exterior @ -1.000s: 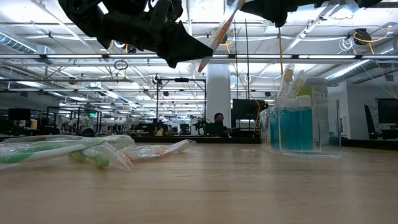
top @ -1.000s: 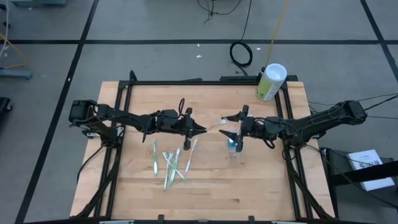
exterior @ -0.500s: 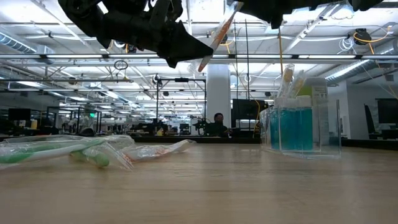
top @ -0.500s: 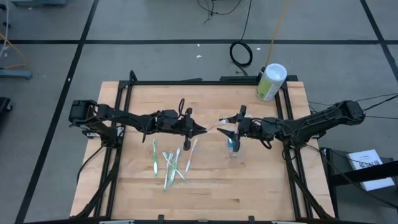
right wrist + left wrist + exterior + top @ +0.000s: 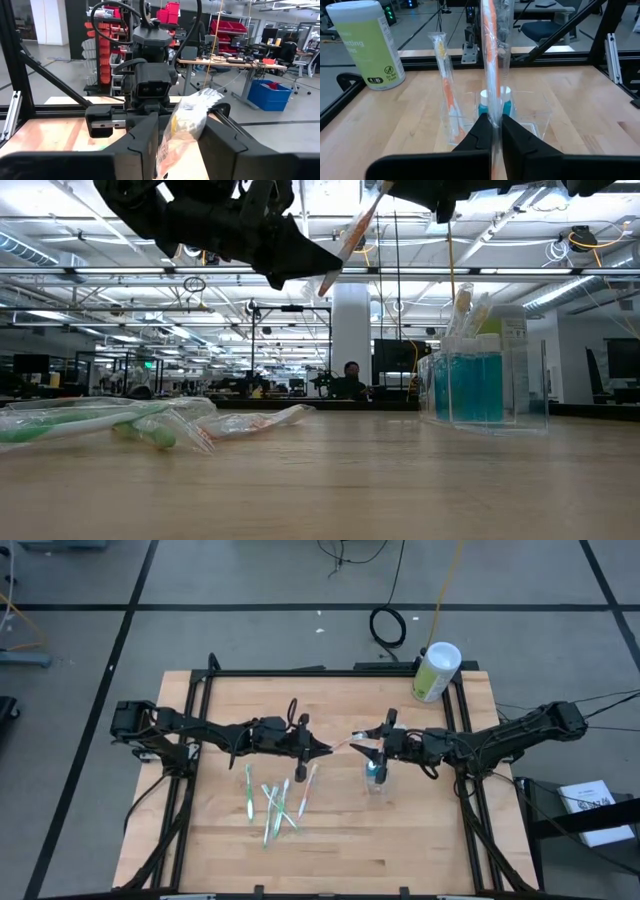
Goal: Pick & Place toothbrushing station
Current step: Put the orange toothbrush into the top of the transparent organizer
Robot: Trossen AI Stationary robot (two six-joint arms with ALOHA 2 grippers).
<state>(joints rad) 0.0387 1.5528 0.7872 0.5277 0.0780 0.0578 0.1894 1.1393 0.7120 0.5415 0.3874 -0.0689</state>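
Note:
A clear plastic cup (image 5: pixel 377 780) stands on the table right of centre, holding a teal tube and a wrapped orange toothbrush (image 5: pixel 445 90). It also shows in the low view (image 5: pixel 482 385). My left gripper (image 5: pixel 322 748) is shut on another wrapped orange toothbrush (image 5: pixel 345 743), held above the table. My right gripper (image 5: pixel 366 743) faces it, part open around that toothbrush's far end, just above the cup. Several wrapped green and white toothbrushes (image 5: pixel 270 802) lie flat on the table at left of centre. My left gripper pinches the wrapped toothbrush's lower shaft (image 5: pixel 493 120) between its two fingers, coming level from the table's left. The toothbrush runs on past the fingertips toward my right gripper, lifted clear of the table. My right gripper has the wrapper's crinkled free end (image 5: pixel 186 120) between its two fingers (image 5: pixel 145 137), coming level from the table's right. The fingers stand on either side of the wrapper, not yet shut on it. That end is clear of the table, above the cup.
A pale-green canister with a white lid (image 5: pixel 436 670) stands at the table's far right corner. A dark metal frame (image 5: pixel 200 690) runs along the table's edges. Bare wood lies near the front edge (image 5: pixel 330 850).
My right gripper's fingers have drawn closer together around the wrapper's end and it has edged slightly toward my left gripper. The toothbrush stays lifted between the two grippers.

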